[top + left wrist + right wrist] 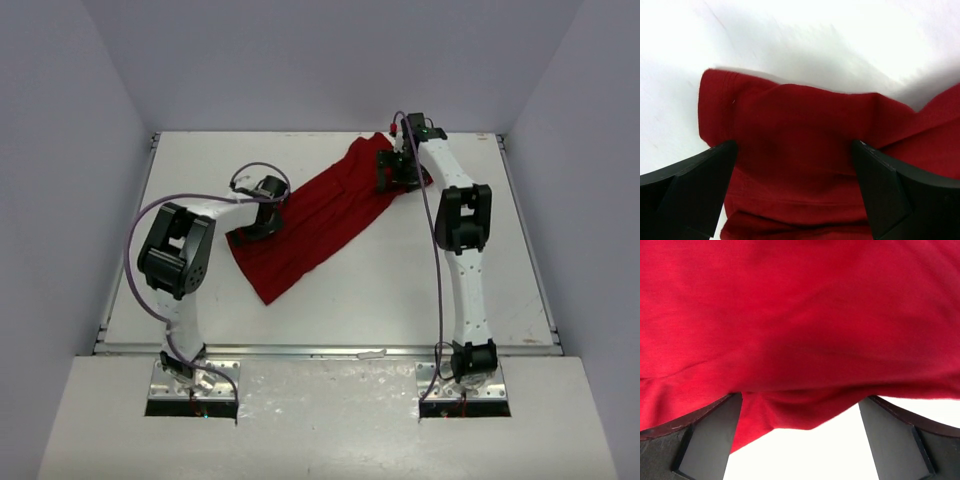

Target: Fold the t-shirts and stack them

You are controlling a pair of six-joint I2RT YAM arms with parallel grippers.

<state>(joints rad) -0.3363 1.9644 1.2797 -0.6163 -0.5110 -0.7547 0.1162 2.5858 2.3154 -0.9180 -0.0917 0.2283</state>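
The deep-red t-shirt (320, 215) lies in a long diagonal strip on the white table, from the near left to the far right. My left gripper (262, 226) is open, low over the shirt's left edge; in the left wrist view the red cloth (795, 130) lies between its black fingers (695, 185). My right gripper (397, 176) is open over the shirt's far right end; in the right wrist view a cloth corner (790, 410) hangs between its fingers (710, 440), over the bare table.
The white table (480, 290) is ringed by a metal rim, with grey walls behind and at both sides. Purple cables loop from both arms. Both arm bases stand at the near edge.
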